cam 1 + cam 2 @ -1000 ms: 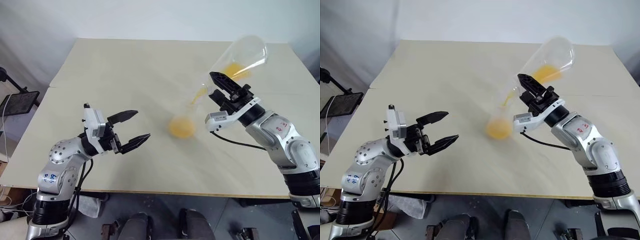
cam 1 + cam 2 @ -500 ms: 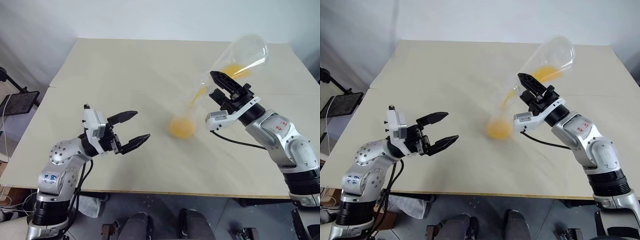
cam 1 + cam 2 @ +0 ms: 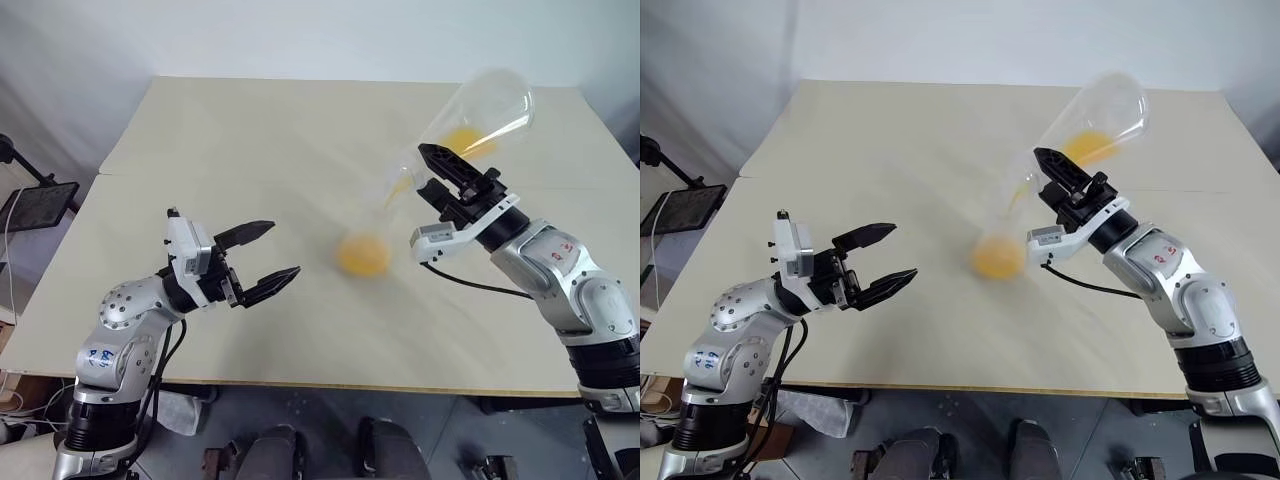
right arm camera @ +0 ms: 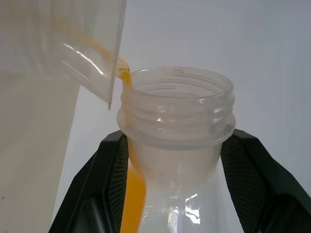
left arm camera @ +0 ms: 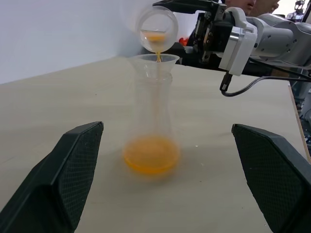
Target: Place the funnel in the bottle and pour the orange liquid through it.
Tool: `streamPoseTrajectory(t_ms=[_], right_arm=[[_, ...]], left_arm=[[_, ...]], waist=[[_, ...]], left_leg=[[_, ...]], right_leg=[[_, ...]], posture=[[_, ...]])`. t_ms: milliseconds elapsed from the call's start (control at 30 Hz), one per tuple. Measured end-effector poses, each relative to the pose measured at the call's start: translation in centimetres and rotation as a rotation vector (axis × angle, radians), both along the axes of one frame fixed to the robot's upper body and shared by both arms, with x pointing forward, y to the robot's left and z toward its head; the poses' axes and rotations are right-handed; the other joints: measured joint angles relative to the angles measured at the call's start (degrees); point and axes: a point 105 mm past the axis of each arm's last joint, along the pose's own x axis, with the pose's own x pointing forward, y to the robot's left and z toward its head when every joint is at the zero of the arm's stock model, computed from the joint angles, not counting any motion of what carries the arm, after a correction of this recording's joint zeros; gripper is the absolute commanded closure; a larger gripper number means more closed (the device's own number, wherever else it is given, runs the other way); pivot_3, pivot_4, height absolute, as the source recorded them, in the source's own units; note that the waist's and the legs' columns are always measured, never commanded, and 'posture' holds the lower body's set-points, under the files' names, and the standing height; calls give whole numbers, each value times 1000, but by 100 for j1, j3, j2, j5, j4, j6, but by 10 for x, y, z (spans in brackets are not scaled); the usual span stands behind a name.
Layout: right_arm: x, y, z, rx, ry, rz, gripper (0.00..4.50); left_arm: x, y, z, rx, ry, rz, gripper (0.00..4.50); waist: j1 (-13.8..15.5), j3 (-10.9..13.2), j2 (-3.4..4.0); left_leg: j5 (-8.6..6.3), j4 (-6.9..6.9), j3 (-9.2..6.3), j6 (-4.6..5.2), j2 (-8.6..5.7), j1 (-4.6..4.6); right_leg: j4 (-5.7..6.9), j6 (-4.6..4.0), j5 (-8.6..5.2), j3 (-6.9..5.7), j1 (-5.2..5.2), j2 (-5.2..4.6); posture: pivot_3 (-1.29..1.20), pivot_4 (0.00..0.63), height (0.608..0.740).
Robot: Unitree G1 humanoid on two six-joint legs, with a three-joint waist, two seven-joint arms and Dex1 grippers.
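Observation:
The bottle [image 5: 151, 111] stands upright on the table's middle with the clear funnel [image 5: 154, 60] seated in its neck. Orange liquid [image 3: 363, 256] pools in its round base. My right gripper [image 3: 428, 168] is shut on the neck of a second clear flask [image 3: 482, 108]. That flask is held tilted above and to the right of the bottle, mouth down over the funnel. A thin orange stream [image 4: 123, 75] runs from its lip into the funnel, and some orange liquid remains inside it [image 3: 466, 140]. My left gripper [image 3: 282, 250] hovers open and empty to the bottle's left.
The beige table [image 3: 250, 130] has bare surface all around the bottle. Its front edge runs just below my arms. A black stand with a flat plate [image 3: 35, 202] sits off the table's left side.
Both arms have kept still and the pour goes on. The orange stream between the flask's mouth and the funnel looks thinner now.

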Motion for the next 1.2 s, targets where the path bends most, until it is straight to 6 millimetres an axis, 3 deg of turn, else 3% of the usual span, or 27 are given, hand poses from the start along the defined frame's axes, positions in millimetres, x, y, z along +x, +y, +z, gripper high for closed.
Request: streamPoseTrajectory(t_ms=[1200], right_arm=[[-1,8,3,-22,-26,31,2103]], left_arm=[[1,-1,0,-18,-2,6,0]], waist=[[-2,0,0]], left_leg=[[0,0,0,-1,1,0]], right_leg=[[-1,0,0,0,0,0]], posture=[[0,150,740]])
